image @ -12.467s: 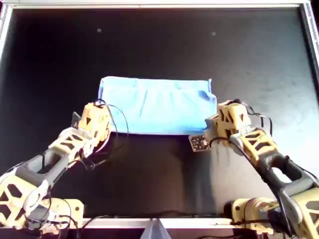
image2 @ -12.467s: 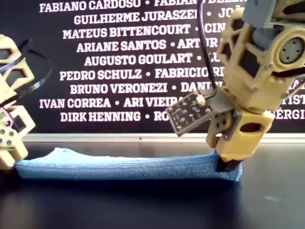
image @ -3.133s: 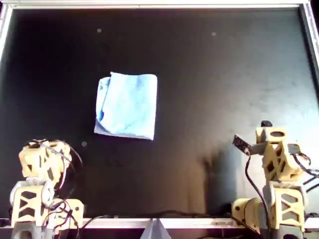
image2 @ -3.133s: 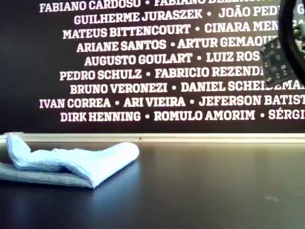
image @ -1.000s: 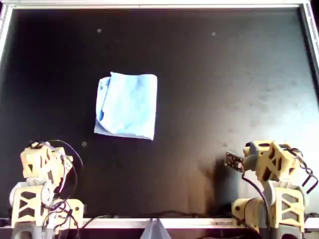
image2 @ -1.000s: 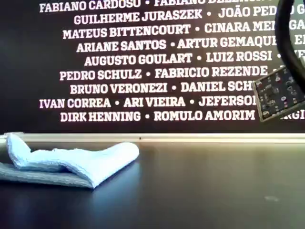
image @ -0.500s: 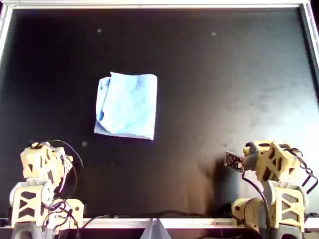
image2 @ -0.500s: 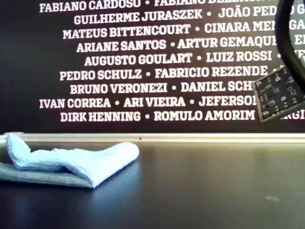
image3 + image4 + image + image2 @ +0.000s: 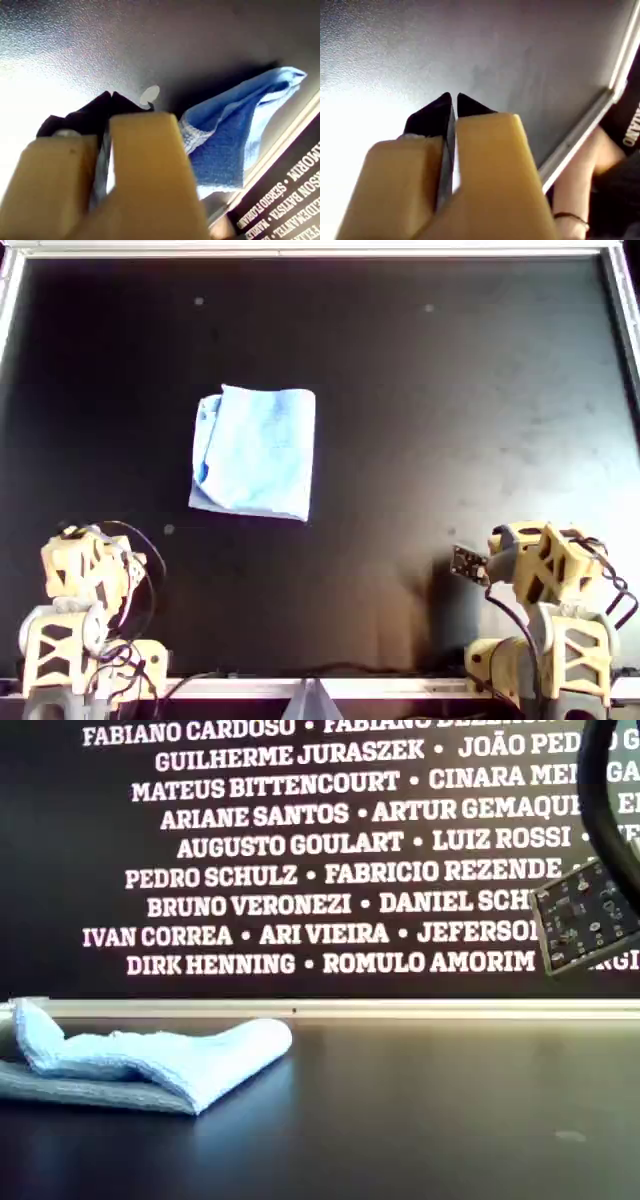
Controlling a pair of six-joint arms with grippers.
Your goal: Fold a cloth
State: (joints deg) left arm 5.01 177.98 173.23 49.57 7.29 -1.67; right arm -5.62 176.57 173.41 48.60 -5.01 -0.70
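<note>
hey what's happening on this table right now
Nothing is being handled at the moment. A light blue cloth lies folded into a small bundle on the black table, toward the overhead view's left. Both arms sit parked along that view's bottom edge, away from the cloth. The left claw is shut and empty, with the cloth visible beyond it, and the right claw is shut and empty too, over bare table. The fold looks done, a bit loosely.
</note>
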